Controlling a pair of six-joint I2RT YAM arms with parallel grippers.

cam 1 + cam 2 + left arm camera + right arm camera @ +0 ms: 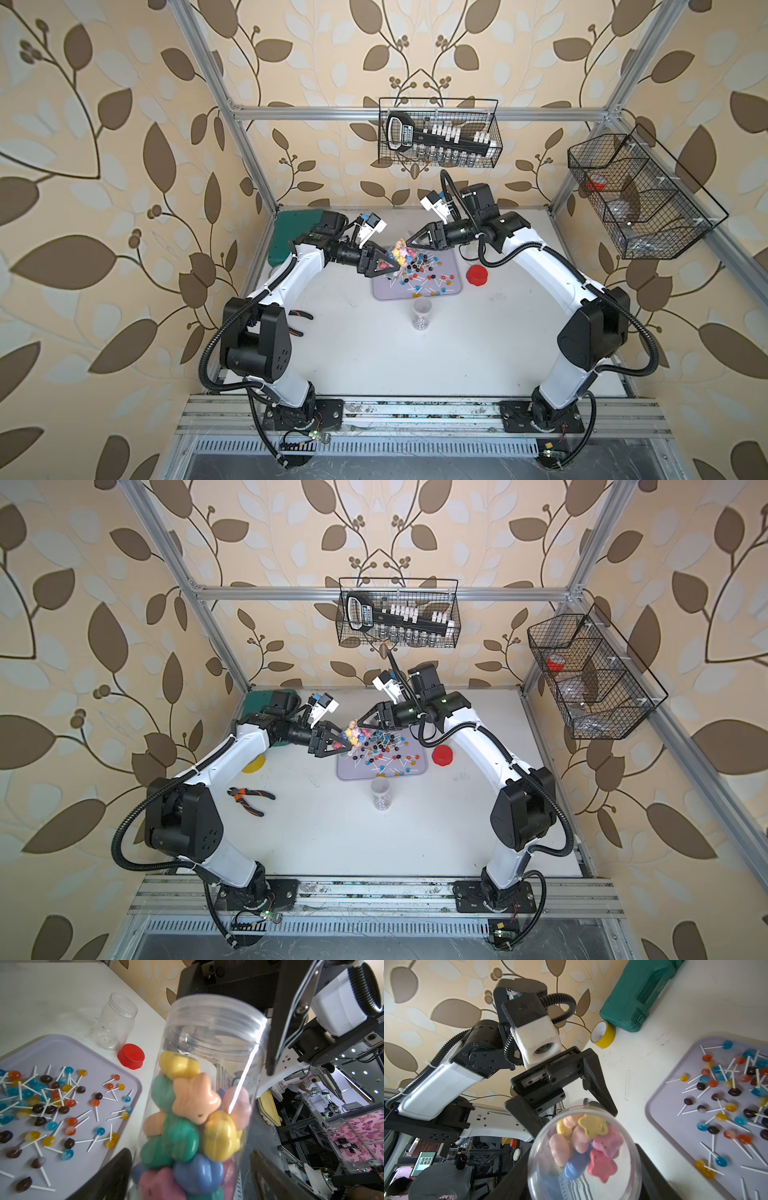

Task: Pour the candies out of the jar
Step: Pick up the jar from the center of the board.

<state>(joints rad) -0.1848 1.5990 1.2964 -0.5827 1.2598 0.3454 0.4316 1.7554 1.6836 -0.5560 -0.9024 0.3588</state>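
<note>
Candies (195,1101) shaped like pastel stars sit packed in the clear, lidless jar (209,1028), held aloft over the far left corner of the lavender tray (99,1051). The right gripper (409,246), part open, clamps the jar near its mouth. The left gripper (386,264) straddles the jar's lower half, and whether its fingers press the wall cannot be told. Lollipops (70,1103) on white sticks lie strewn across the tray. A red lid (131,1056) rests just right of the tray, an empty jar (116,1022) near the tray's far right corner, and a third jar (422,313) upright by its front edge.
</note>
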